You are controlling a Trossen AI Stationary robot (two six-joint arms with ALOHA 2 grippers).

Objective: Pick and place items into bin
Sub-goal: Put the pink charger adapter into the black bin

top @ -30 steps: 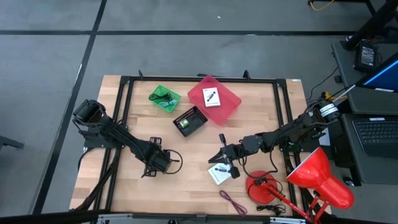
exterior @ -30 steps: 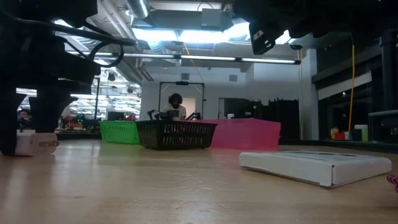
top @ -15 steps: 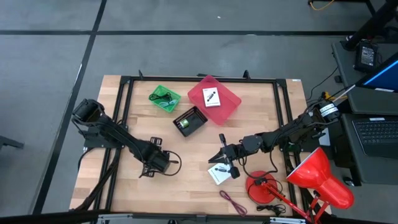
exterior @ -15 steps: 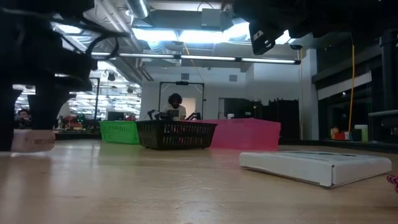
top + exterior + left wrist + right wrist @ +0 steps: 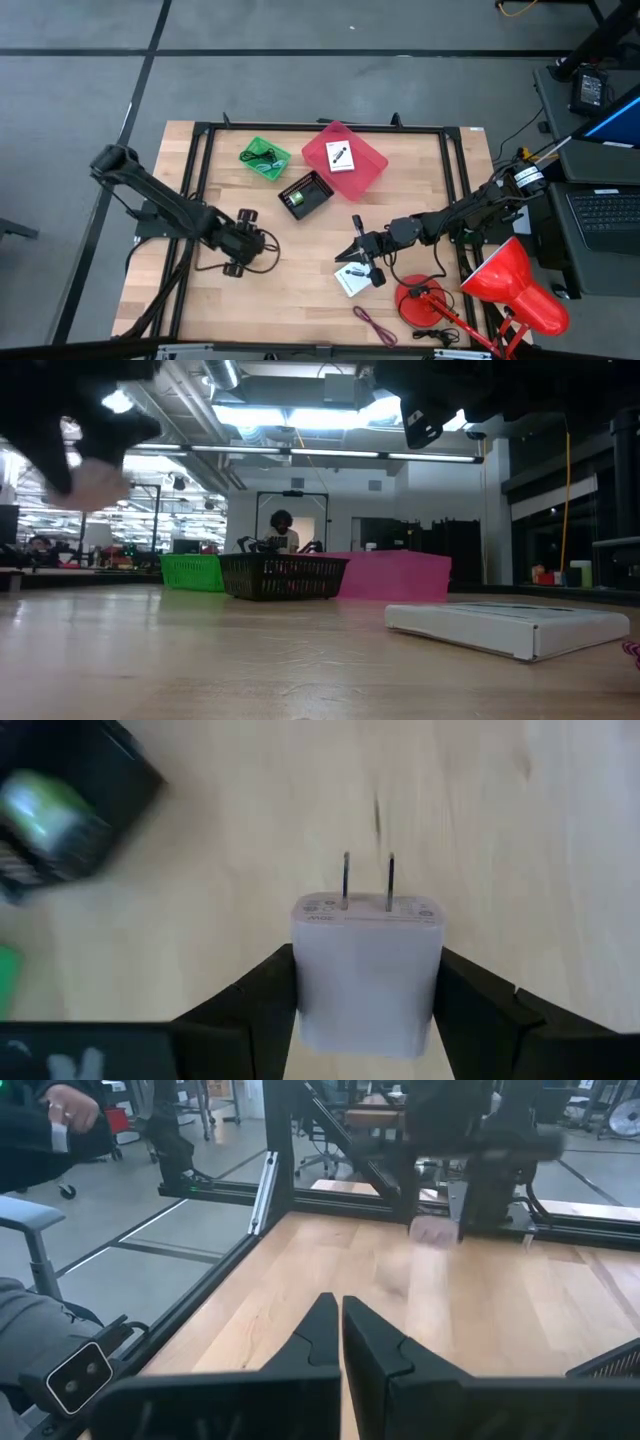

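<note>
Blurred black basket (image 5: 60, 815) beside charger (image 5: 366, 970)

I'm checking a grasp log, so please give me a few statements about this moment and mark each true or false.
1. The left hand grips a white plug adapter. True.
2. The adapter's prongs point back into the hand. False: they point away from it.
3. The pink bin holds a white card. True.
4. The right hand carries the maroon cord. False: the cord lies on the table.
5. The green bin sits beside the red lamp. False: they are far apart.
</note>
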